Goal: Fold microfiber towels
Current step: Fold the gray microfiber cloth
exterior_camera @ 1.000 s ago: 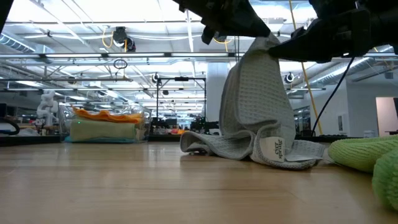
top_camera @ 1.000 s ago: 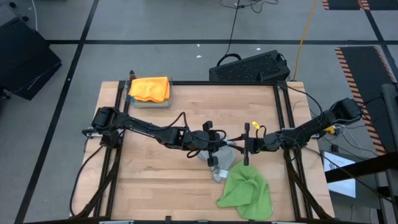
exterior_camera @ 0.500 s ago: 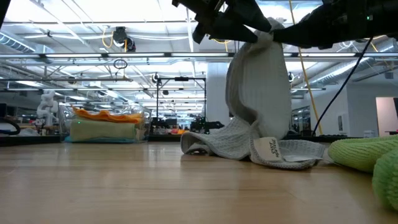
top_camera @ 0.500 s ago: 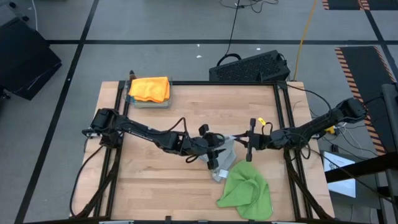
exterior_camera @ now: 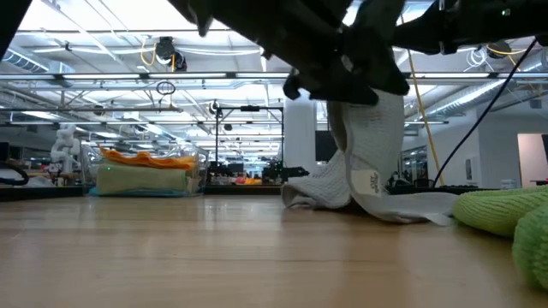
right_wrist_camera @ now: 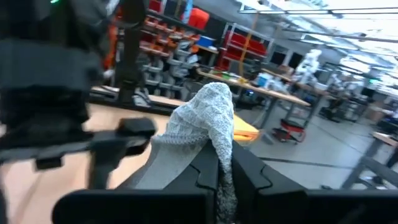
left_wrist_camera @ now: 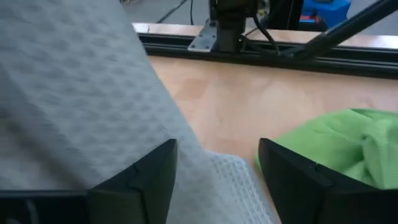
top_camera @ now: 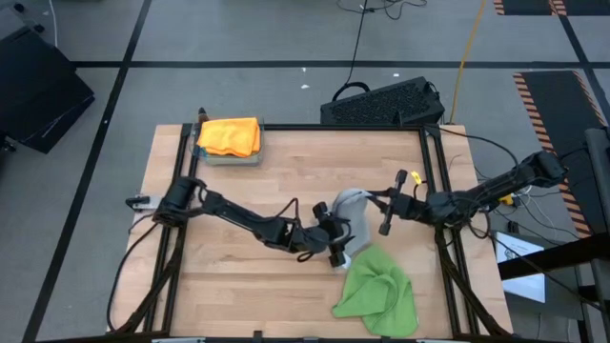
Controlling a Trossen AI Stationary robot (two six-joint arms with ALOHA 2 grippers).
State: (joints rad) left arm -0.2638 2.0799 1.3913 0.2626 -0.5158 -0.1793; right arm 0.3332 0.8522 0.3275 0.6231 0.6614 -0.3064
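Pale wood planks make up the table [top_camera: 238, 191], framed by black rails, with a grey floor around it and a long hall of shelving and ceiling lights behind in the low view.

Near the table's middle, toward the right, the light grey towel [top_camera: 357, 214] hangs from the right gripper [top_camera: 386, 204]. Its fingers are pressed together on a bunched fold of the cloth; in the right wrist view the fabric [right_wrist_camera: 208, 124] pokes up between the dark fingers as a rounded tuft. From that pinch the towel drops in a loose column, and its lower part trails flat on the wood [exterior_camera: 377, 184], a small white label showing on one fold. Its weave is a fine waffle pattern.

Just beside the hanging cloth, on its left, the left gripper [top_camera: 335, 250] hovers low with its fingers spread apart, holding nothing; in the left wrist view the grey fabric [left_wrist_camera: 74, 99] fills the space ahead of one finger.

Rumpled in a heap at the near right of the table lies the bright green towel [top_camera: 378, 291], touching the grey one's edge. Far back at the left corner, the orange towel [top_camera: 230, 135] sits folded on top of a small stack.
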